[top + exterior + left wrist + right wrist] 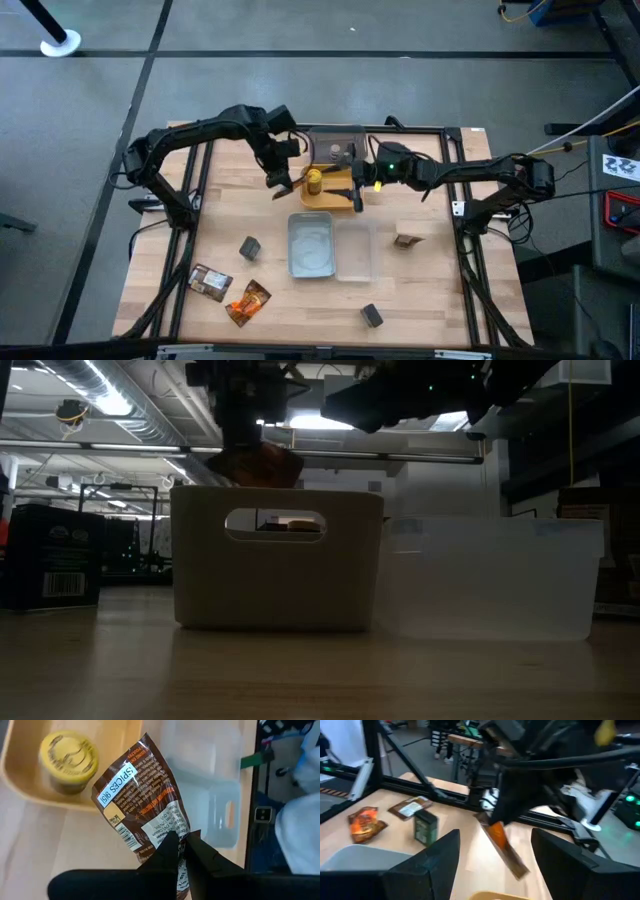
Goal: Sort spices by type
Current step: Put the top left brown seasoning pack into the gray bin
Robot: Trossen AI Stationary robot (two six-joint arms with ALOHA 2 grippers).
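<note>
We judge the brown packet (142, 802) to be light, thin and floppy, with crinkled foil that is slick under the pads; the sensible hold is a flat pinch on a sealed edge, and that is where we have it, at one end, with the body hanging free. The left gripper (184, 851) is clamped on that end, fingers nearly together, and the packet dangles off the table beside the yellow tray (336, 187), just by the jar (68, 761) with the yellow lid that stands in that tray. From overhead the left arm reaches in from its side with the wrist bent down over the tray's left edge. The right gripper (495, 865) hangs with its fingers well apart and nothing between them, over the same tray from the other side, close to the left gripper. In the right wrist view the packet shows edge-on, so we cannot tell how much it sways. On the near table lie a second brown packet (211, 282), an orange packet (248, 302) and two dark cubes (250, 247), well apart from the pale-blue tray (311, 246) and the clear tray (354, 250).
</note>
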